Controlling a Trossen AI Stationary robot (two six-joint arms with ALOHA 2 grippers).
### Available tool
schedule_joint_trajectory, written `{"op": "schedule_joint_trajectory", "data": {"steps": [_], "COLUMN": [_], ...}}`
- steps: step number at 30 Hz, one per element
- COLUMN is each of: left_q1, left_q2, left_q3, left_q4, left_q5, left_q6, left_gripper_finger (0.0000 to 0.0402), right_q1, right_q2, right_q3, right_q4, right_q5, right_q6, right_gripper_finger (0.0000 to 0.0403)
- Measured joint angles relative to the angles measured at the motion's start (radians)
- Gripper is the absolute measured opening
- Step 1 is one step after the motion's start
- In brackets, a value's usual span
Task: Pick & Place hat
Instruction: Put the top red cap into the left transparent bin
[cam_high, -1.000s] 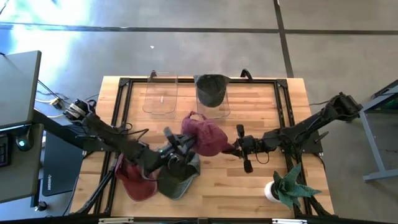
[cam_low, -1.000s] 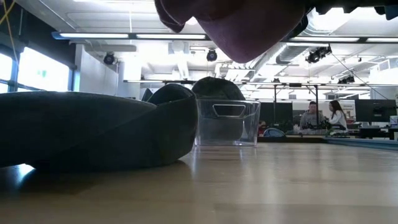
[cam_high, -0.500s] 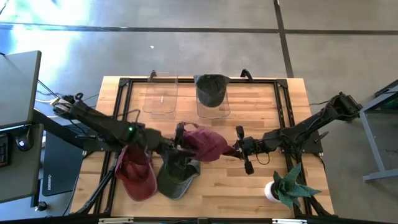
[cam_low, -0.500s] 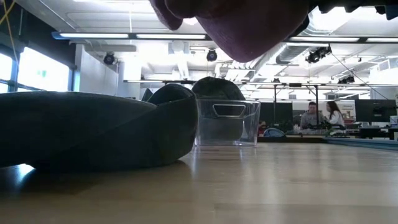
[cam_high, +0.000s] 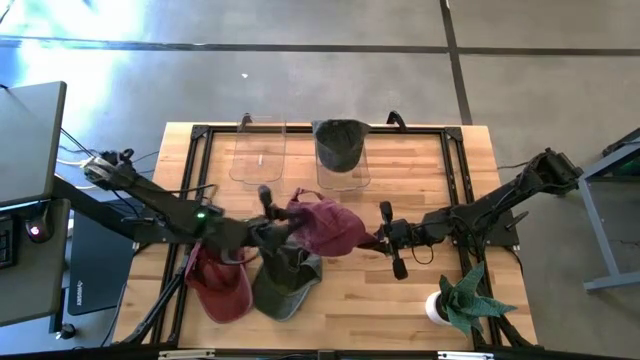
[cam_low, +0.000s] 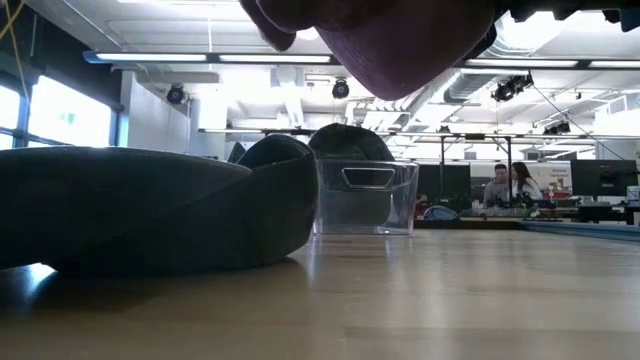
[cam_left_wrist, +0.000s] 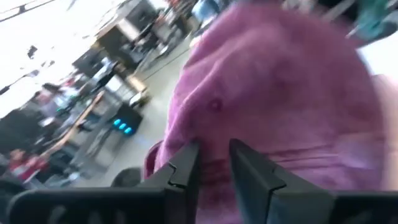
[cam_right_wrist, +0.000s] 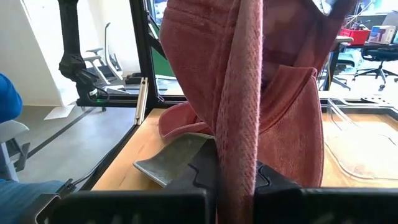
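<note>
Both arms on the maroon hat (cam_high: 325, 225)
Right end effector (cam_high: 381, 238) is clamped on its edge; left end effector (cam_high: 272, 228) pinches the other side above the table (cam_high: 400, 300).

Four hats (cam_high: 325, 226), two clear bins (cam_high: 258, 152), one potted plant (cam_high: 462, 303), two arms (cam_high: 160, 206).

Low view: dark hat (cam_low: 150, 210) lay on wooden table (cam_low: 420, 300), filling left foreground. Maroon hat (cam_low: 390, 45) hung at top edge (clear of table). Clear bin (cam_low: 365, 197) stood farther back, dark cap (cam_low: 350, 145) in it. Two people (cam_low: 512, 187) seated in room behind.
</note>
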Motion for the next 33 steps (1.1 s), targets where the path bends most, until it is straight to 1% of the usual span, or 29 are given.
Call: {"op": "schedule_joint_trajectory", "data": {"steps": [1, 2, 3, 4, 6, 8, 10, 12, 13, 14, 15, 16, 18, 21, 24, 25, 27, 28, 30, 32, 33], "left_q1": [0.024, 0.05, 0.077, 0.102, 0.149, 0.195, 0.245, 0.284, 0.3, 0.31, 0.314, 0.312, 0.307, 0.278, 0.244, 0.234, 0.219, 0.212, 0.21, 0.213, 0.214], "left_q2": [0.024, 0.048, 0.071, 0.088, 0.102, 0.102, 0.101, 0.103, 0.103, 0.103, 0.102, 0.102, 0.102, 0.09, 0.061, 0.057, 0.057, 0.058, 0.064, 0.089, 0.105], "left_q3": [0.0, 0.0, 0.0, -0.001, -0.002, 0.001, 0.015, 0.041, 0.056, 0.067, 0.075, 0.081, 0.094, 0.132, 0.211, 0.238, 0.274, 0.282, 0.281, 0.275, 0.27], "left_q4": [0.016, 0.034, 0.055, 0.074, 0.102, 0.113, 0.045, -0.061, -0.094, -0.11, -0.112, -0.112, -0.123, -0.161, -0.306, -0.368, -0.458, -0.457, -0.4, -0.318, -0.304], "left_q5": [0.009, 0.042, 0.101, 0.183, 0.399, 0.675, 0.965, 1.224, 1.324, 1.399, 1.446, 1.457, 1.423, 1.298, 1.189, 1.134, 0.969, 0.876, 0.712, 0.621, 0.611], "left_q6": [0.006, 0.011, 0.022, 0.036, 0.059, 0.059, 0.025, -0.033, -0.061, -0.083, -0.101, -0.114, -0.123, -0.114, -0.068, -0.049, -0.026, -0.026, -0.029, -0.024, -0.023], "left_gripper_finger": [0.0066, 0.0056, 0.0046, 0.0037, 0.0017, 0.0005, 0.0004, 0.0006, 0.0006, 0.0005, 0.0003, 0.0002, 0.0001, 0.0001, 0.0, 0.0, 0.0, 0.0, 0.0, 0.0, 0.0], "right_q1": [0.0, 0.0, 0.0, 0.0, 0.0, 0.0, 0.0, 0.0, 0.0, 0.0, 0.0, 0.0, 0.0, 0.0, 0.0, 0.0, 0.0, 0.0, -0.001, -0.001, -0.001], "right_q2": [0.0, 0.0, 0.0, 0.0, 0.0, 0.0, 0.0, 0.0, 0.0, 0.0, 0.0, 0.0, 0.0, 0.0, 0.0, 0.0, 0.0, 0.0, 0.0, 0.0, 0.0], "right_q3": [0.0, 0.0, 0.0, 0.0, 0.0, 0.0, 0.0, 0.0, 0.0, 0.0, 0.0, 0.0, 0.0, 0.0, 0.0, 0.0, 0.0, 0.0, 0.0, 0.0, 0.0], "right_q4": [0.0, 0.0, 0.0, -0.002, -0.01, -0.022, -0.032, -0.04, -0.045, -0.047, -0.046, -0.044, -0.045, -0.045, -0.045, -0.045, -0.048, -0.051, -0.053, -0.053, -0.053], "right_q5": [-0.001, -0.001, -0.001, -0.005, -0.02, -0.029, -0.032, -0.033, -0.033, -0.033, -0.033, -0.033, -0.033, -0.029, -0.028, -0.027, -0.025, -0.024, -0.023, -0.023, -0.023], "right_q6": [0.0, 0.002, 0.008, 0.012, 0.015, 0.016, 0.014, 0.013, 0.014, 0.013, 0.013, 0.014, 0.022, 0.024, 0.024, 0.024, 0.025, 0.026, 0.028, 0.028, 0.028], "right_gripper_finger": [0.0011, 0.0014, 0.0017, 0.0018, 0.0019, 0.0015, 0.0011, 0.0009, 0.001, 0.0012, 0.0015, 0.0017, 0.002, 0.0016, 0.001, 0.001, 0.0012, 0.0014, 0.0016, 0.0015, 0.0014]}}
